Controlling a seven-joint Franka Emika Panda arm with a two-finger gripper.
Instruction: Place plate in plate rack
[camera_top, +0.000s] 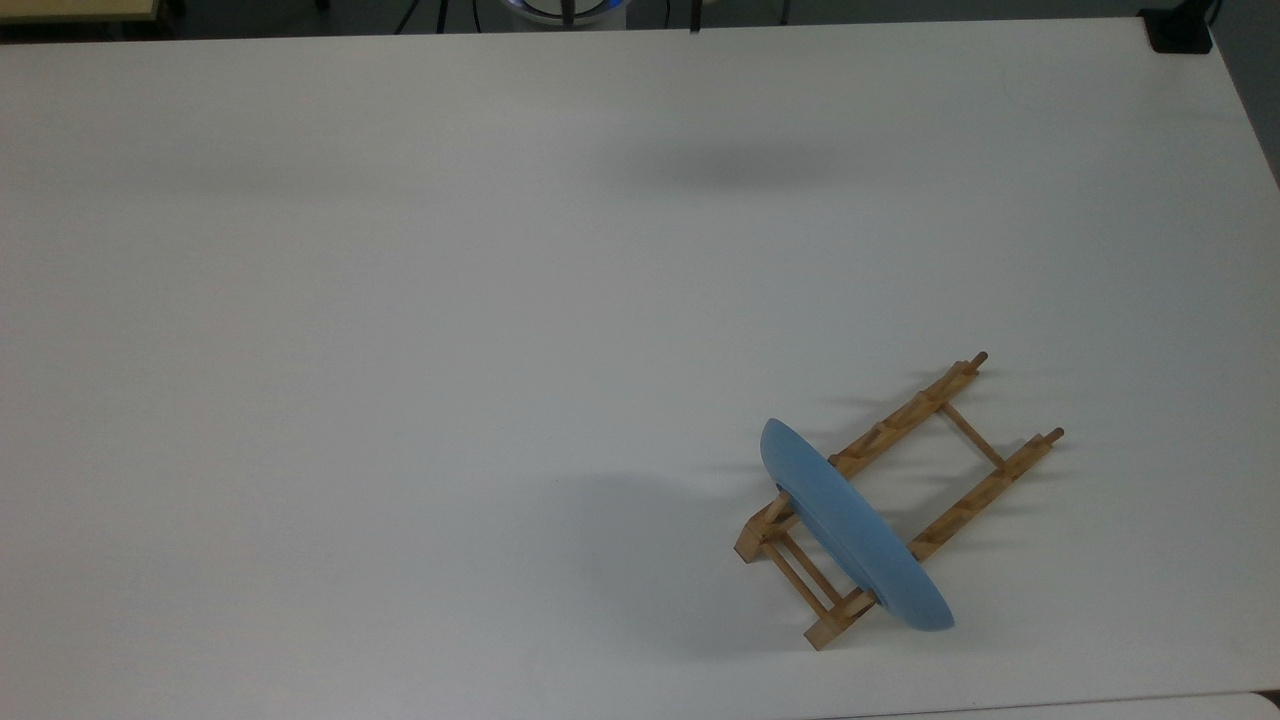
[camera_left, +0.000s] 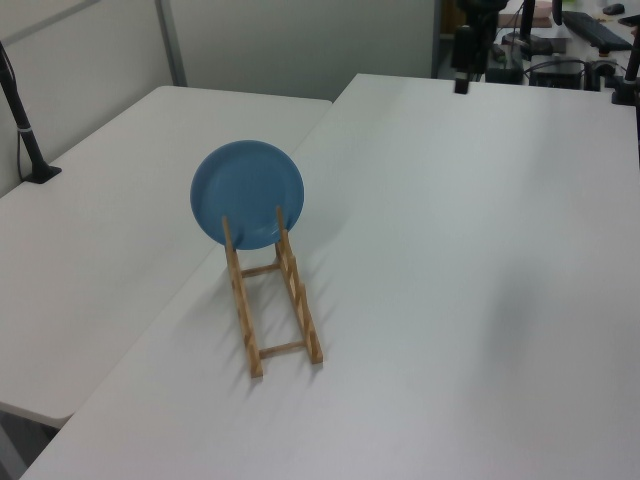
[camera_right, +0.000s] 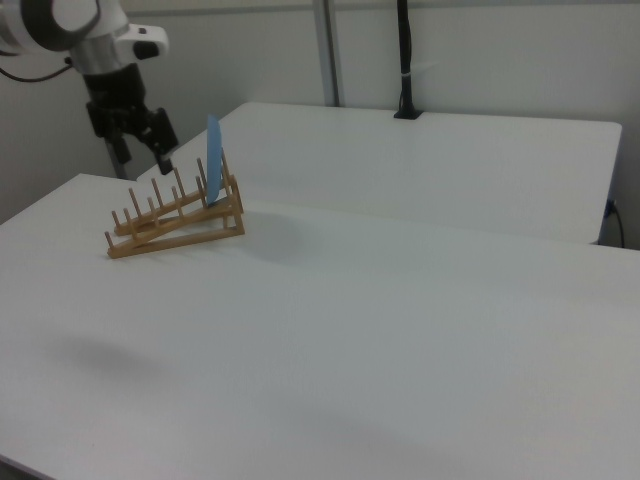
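We see a wide white counter. In the lower right of the top view the light-blue plate stands on edge in the end slot of the wooden plate rack. In the upper left of the right view the tool hangs with fingers spread, holding nothing.

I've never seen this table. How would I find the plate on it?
Start at the big white table and look for the small wooden plate rack sitting on it. At one end of that rack a round light-blue plate stands up on its edge between the pegs. It is the only blue, round thing there; everything else nearby is white tabletop or pale wood.
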